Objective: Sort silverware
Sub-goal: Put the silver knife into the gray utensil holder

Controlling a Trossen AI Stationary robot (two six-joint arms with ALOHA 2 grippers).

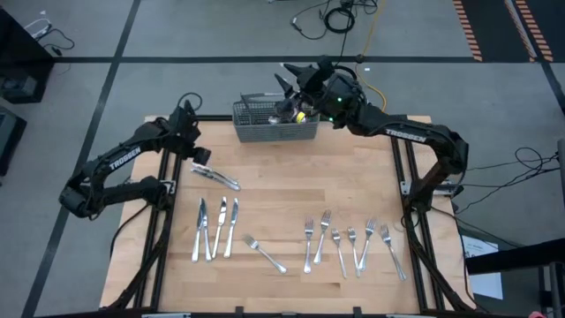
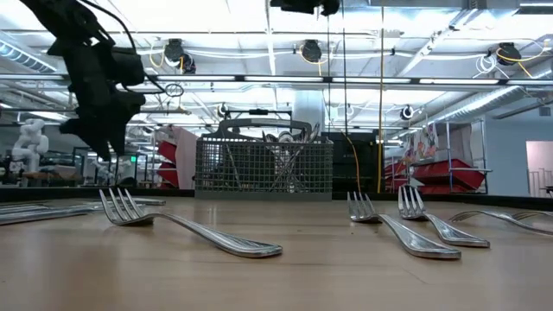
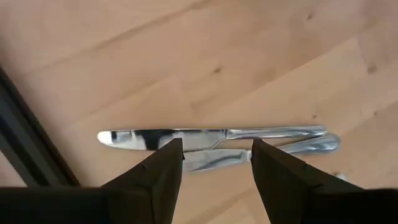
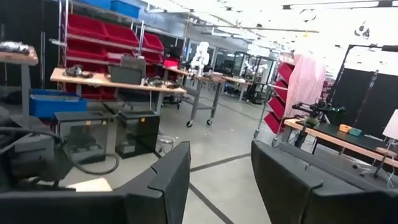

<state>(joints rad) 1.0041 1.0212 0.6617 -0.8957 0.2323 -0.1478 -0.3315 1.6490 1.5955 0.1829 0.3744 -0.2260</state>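
My left tool [image 3: 214, 162] hangs released over two stiff, slippery knives [image 3: 211, 138] (lying flat); I would pinch mid-handle. Right tool [image 4: 221, 168] released.

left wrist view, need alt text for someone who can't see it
Seen from above, the left claw hangs open over two table knives lying side by side, touching, on the light wooden table. Its two dark fingers straddle the knives' middle, and a dark table frame rail runs along one edge.
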